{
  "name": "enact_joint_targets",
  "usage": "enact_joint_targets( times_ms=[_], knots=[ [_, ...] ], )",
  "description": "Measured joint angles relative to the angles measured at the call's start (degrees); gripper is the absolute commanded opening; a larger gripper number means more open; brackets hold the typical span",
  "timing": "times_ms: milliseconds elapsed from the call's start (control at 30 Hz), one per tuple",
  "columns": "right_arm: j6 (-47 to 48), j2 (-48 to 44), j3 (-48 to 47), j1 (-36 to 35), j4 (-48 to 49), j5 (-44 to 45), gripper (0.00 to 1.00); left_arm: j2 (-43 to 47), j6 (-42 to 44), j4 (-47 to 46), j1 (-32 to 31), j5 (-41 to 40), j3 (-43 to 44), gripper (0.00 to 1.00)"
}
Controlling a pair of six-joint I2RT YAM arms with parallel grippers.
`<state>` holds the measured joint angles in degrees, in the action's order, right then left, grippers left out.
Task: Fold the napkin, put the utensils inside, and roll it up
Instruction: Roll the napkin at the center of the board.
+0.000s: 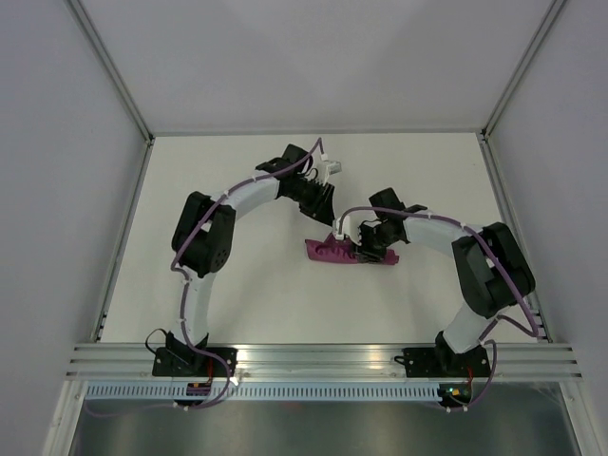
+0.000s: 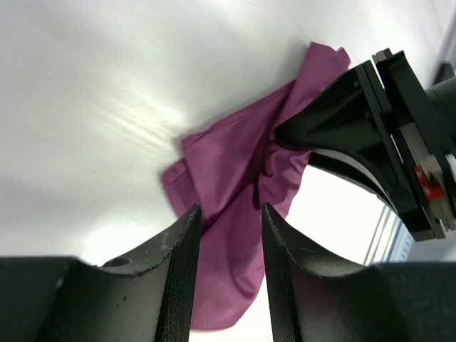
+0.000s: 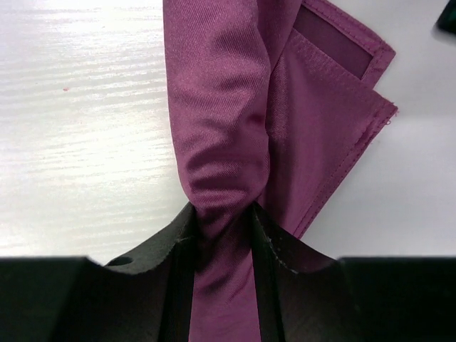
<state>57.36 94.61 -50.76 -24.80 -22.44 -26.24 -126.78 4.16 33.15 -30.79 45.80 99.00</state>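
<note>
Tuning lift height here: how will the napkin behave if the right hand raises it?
Probably floppy: the napkin bunches into a twisted rope where the right hand pinches it, so the free part would likely dangle. It looks thin, so likely light. Its slight sheen hints it might slip from a loose pinch.

You have the napkin (image 1: 332,253) lying on the table (image 1: 237,294), slightly right of its centre. Your right gripper (image 1: 372,249) sits at the napkin's right end, with cloth clamped between its fingers. Your left gripper (image 1: 320,207) is just behind the napkin's left end (nothing between its fingers).
</note>
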Motion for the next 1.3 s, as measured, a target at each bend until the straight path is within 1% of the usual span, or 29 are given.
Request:
enact_joint_targets(
  times_ms=[200, 300, 467, 567, 667, 833, 900, 967, 1167, 1300],
  knots=[
    [4.07, 10.71, -14.12, 4.17, -16.39, -6.58, 0.12, 10.32, -4.33, -10.29, 1.73, -8.9, -12.09, 0.44],
    [5.95, 16.37, -21.42, 5.75, -24.59, -9.27, 0.12, 14.69, -5.57, -14.75, 1.66, -12.13, -17.33, 0.44],
    [8.94, 25.18, -32.54, 8.02, -37.66, -13.86, 0.12, 23.15, -7.02, -23.61, 1.14, -16.85, -28.89, 0.44],
    [9.84, 29.42, -37.55, 8.94, -43.41, -16.04, 0.12, 28.28, -7.17, -30.36, -0.2, -21.0, -36.68, 0.45],
    [10.45, 33.11, -41.83, 9.75, -48.3, -17.92, 0.13, 31.43, -6.91, -34.67, -3.41, -25.33, -41.48, 0.46],
    [10.47, 37.64, -46.77, 10.12, -54.95, -19.43, 0.14, 31.98, -2.29, -38.05, -12.79, -33.94, -42.56, 0.48],
    [10.14, 38.82, -47.6, 10.12, -57.02, -19.85, 0.14, 30.93, 0.46, -38.05, -16.61, -36.76, -41.4, 0.48],
    [9.86, 39.58, -48.09, 10.1, -58.49, -20.04, 0.14, 28.96, 2.84, -38.01, -19.1, -38.71, -39.71, 0.49],
    [8.57, 40.92, -48.89, 10.01, -60.7, -20.22, 0.14, 21.51, 9.94, -37.16, -23.63, -43.17, -34.77, 0.49],
    [7.74, 41.44, -49.37, 10.01, -61.4, -20.26, 0.14, 18.71, 13.62, -35.41, -25.86, -44.85, -33.07, 0.5]
  ],
)
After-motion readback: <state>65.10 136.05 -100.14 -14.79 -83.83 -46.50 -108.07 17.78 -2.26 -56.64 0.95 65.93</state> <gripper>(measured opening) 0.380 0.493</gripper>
